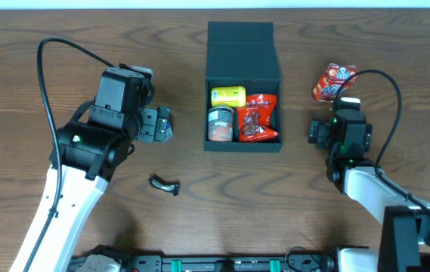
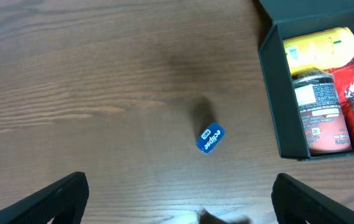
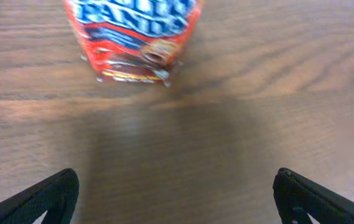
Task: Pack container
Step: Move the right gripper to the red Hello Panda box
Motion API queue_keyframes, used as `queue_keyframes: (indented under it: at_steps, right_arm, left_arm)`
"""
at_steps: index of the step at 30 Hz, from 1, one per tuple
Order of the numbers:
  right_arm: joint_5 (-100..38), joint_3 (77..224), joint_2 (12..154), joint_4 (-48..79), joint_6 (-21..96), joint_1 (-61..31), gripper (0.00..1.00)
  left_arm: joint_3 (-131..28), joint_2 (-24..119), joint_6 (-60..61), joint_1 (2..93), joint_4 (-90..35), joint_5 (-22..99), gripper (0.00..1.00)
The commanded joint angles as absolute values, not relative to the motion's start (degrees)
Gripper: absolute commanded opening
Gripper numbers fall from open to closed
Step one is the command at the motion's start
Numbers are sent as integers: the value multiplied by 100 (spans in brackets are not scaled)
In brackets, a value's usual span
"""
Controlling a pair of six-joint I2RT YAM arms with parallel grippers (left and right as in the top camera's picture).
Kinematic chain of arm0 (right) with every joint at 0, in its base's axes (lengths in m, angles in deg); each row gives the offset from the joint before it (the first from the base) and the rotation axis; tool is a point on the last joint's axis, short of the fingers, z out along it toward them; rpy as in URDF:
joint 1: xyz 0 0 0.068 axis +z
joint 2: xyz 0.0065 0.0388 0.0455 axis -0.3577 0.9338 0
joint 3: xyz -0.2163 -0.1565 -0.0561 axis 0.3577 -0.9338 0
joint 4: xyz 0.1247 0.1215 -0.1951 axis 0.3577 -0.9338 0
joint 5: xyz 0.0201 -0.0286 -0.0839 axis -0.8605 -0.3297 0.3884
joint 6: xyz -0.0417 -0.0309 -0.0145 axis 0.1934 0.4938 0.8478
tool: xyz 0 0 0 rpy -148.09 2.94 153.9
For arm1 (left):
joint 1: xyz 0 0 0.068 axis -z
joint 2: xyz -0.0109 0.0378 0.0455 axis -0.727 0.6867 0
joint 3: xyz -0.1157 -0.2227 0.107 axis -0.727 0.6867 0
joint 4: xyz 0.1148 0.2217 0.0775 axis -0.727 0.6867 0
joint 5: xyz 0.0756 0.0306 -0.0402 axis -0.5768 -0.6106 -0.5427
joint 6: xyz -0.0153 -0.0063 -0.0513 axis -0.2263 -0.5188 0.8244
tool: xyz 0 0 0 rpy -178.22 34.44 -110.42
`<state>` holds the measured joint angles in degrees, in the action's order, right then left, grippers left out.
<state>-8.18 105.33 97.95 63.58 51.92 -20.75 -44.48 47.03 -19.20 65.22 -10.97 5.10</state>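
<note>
The container [image 1: 242,57], a dark square box, stands at the table's middle with its lid folded back. Inside it are a yellow packet [image 1: 228,96], a can [image 1: 220,125] and a red bag [image 1: 260,119]. My left gripper [image 1: 163,125] hangs open left of the box. In the left wrist view its jaws [image 2: 180,199] stand wide with nothing between them, and a small blue gum pack [image 2: 210,138] lies on the wood ahead, beside the container [image 2: 275,93]. My right gripper [image 1: 341,121] is open to the box's right. A red snack bag [image 1: 333,81] [image 3: 133,37] lies just beyond its empty jaws [image 3: 177,199].
A small dark wrapped item [image 1: 165,185] lies on the table near the front, below the left gripper; its tip shows at the bottom of the left wrist view [image 2: 223,218]. Cables loop above both arms.
</note>
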Motion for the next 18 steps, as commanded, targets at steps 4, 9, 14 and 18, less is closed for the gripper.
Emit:
queue_keyframes:
  at_steps: [4,9,14,18]
  right_arm:
    - [-1072,10512,9893,6705,5452,-2143,99]
    - [-1096,10512,9963,7105,5535,-2145,99]
    - [-1198,10512,10131,7505,5531,-2156,99]
    - [-1203,10514,10343,7896,5533,-2209,99]
  left_arm:
    - [-4441,4707,-1999,6498,-1148,665,95]
    - [-4441,4707,-1999,6498,-1213,665,95]
    - [-4441,4707,-2001,6498,-1213,665,95]
    - [-4441,4707,-2003,6498,-1213,663,95]
